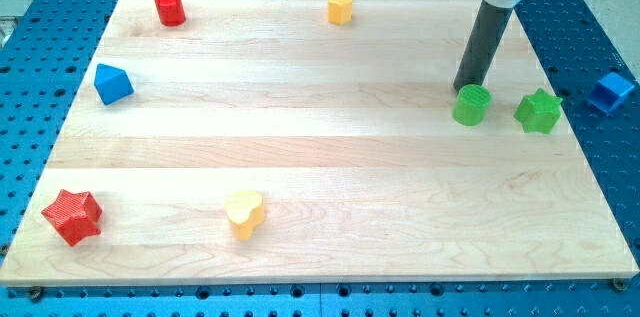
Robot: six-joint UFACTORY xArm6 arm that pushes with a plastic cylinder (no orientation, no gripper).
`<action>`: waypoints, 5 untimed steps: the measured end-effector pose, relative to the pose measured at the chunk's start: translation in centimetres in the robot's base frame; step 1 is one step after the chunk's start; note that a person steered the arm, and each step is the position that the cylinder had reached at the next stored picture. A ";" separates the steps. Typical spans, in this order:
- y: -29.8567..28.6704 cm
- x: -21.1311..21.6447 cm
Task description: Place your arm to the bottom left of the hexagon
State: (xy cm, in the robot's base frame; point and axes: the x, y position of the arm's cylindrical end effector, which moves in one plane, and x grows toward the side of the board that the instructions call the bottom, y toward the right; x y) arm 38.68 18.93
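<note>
The yellow hexagon (pixel 340 6) stands near the board's top edge, a little right of centre. My tip (pixel 464 88) rests on the board far to the hexagon's lower right. It sits just above and left of the green cylinder (pixel 471 106), touching or nearly touching it. A green star (pixel 539 110) lies right of the cylinder.
A red cylinder (pixel 170 7) is at the top left. A blue triangular block (pixel 112 84) lies at the left edge, a red star (pixel 72 216) at the bottom left, a yellow heart (pixel 245 213) at bottom centre. A blue block (pixel 611 91) lies off the board at the right.
</note>
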 end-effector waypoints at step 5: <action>-2.3 -0.7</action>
State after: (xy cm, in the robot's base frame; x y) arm 37.96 16.65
